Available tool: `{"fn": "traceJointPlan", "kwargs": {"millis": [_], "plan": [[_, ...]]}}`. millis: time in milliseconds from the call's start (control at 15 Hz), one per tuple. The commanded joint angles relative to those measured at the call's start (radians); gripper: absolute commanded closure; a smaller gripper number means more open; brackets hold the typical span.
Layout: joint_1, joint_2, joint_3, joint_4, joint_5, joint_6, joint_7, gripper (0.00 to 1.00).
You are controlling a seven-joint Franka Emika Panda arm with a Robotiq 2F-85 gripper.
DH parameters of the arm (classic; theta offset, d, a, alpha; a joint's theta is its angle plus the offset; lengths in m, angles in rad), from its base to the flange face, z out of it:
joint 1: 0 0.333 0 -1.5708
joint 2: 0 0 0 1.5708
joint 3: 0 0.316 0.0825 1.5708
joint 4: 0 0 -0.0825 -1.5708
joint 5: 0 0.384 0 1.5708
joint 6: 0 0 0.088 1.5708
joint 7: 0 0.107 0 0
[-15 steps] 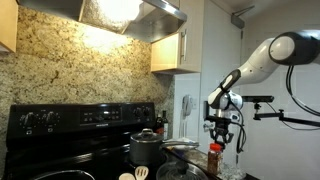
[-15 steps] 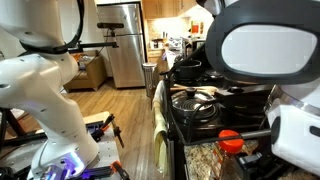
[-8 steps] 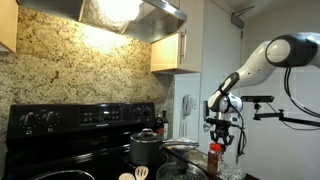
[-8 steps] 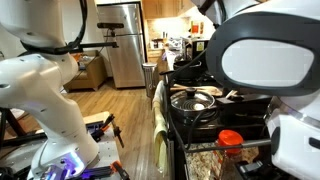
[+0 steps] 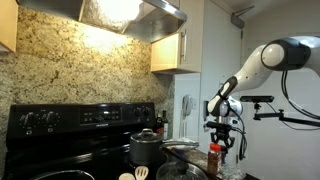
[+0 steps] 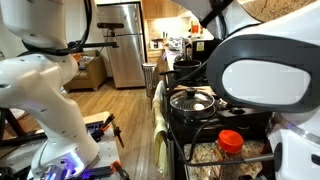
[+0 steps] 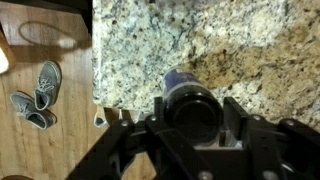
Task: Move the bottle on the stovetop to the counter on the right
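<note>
Arm (image 5: 248, 68) lowered slightly, fingers (image 7: 229, 115) opening around bottle (image 7: 188, 100), upright, top toward wrist camera, above speckled counter (image 7: 150, 50)

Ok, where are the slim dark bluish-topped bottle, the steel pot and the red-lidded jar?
Slim dark bluish-topped bottle (image 7: 188, 97), wrist view, its round cap.
Steel pot (image 5: 145, 152), in an exterior view, its side wall.
Red-lidded jar (image 6: 231, 141), in an exterior view, its lid.

Speckled counter (image 7: 140, 40) beneath me carries red-lidded jar (image 6: 230, 141); steel pot (image 5: 146, 147) on black stovetop (image 5: 95, 152); shoes (image 7: 35, 92) on wood floor (image 7: 45, 145).
</note>
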Motion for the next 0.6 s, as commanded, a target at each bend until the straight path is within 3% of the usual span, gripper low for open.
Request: {"fn": "traceJointPlan", "kwargs": {"millis": [0, 67, 533], "plan": [[0.007, 0.005, -0.009, 0.007, -0.018, 0.020, 0.027, 0.06], [0.006, 0.001, -0.007, 0.006, -0.014, 0.023, 0.023, 0.00], [0.013, -0.120, 0.010, -0.035, 0.018, 0.070, -0.009, 0.00]]}}
